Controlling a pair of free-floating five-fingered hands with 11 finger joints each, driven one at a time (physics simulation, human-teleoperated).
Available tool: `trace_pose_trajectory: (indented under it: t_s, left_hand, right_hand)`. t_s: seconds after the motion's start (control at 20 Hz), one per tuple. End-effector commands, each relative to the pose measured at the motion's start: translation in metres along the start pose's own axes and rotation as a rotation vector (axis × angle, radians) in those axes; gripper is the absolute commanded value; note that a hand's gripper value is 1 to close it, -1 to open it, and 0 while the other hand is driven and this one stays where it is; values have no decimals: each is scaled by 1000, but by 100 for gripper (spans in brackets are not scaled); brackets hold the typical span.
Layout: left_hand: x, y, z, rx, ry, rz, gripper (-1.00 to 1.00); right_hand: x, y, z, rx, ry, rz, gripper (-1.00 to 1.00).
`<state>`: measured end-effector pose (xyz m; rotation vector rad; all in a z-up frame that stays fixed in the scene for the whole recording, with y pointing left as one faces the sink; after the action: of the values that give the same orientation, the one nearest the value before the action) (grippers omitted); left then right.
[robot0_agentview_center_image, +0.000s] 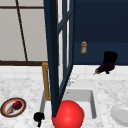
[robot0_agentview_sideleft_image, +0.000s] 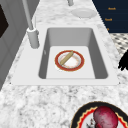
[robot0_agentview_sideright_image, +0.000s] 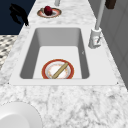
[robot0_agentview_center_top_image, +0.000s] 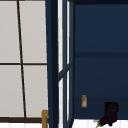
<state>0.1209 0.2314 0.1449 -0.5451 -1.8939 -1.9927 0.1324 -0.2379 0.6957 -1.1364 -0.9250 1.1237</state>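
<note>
While your right hand (robot0_agentview_center_image: 110, 59) is hanging above the far right of the counter (robot0_agentview_center_image: 22, 85), its fingers are curling down around an eggplant (robot0_agentview_center_image: 105, 68) and gripping it. The eggplant is lying with its long axis nearly level, tilting slightly: the green stem end is pointing left and a little down, the dark purple body is pointing right. In the upper view you are seeing the same grip, the hand (robot0_agentview_center_top_image: 111, 110) over the eggplant (robot0_agentview_center_top_image: 106, 120), in front of the dark blue wall. A small jar (robot0_agentview_center_image: 83, 47) is standing on the ledge to the left of that hand, well apart from it. Your left hand (robot0_agentview_center_image: 38, 117) is hovering at the near left corner of the sink (robot0_agentview_center_image: 93, 105), fingers curling downward and holding nothing. A red-rimmed plate (robot0_agentview_sideleft_image: 69, 60) is lying in the sink with a wooden stick across it. A patterned plate (robot0_agentview_center_image: 13, 107) carrying a dark red fruit is sitting on the counter at the left, and a white plate (robot0_agentview_center_image: 120, 114) at the right.
</note>
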Motion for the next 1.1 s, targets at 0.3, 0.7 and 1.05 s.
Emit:
trace_pose_trajectory:
  t_s: [0.3,0.7,1.05]
  left_hand:
    - [0,0,0,0,0,0,0]
    - [0,0,0,0,0,0,0]
    - [0,0,0,0,0,0,0]
  right_hand:
    - [32,-64,-5,-14,110,-4,100]
    - [42,-84,-67,24,58,-4,100]
    - [45,-48,-138,-21,28,29,100]
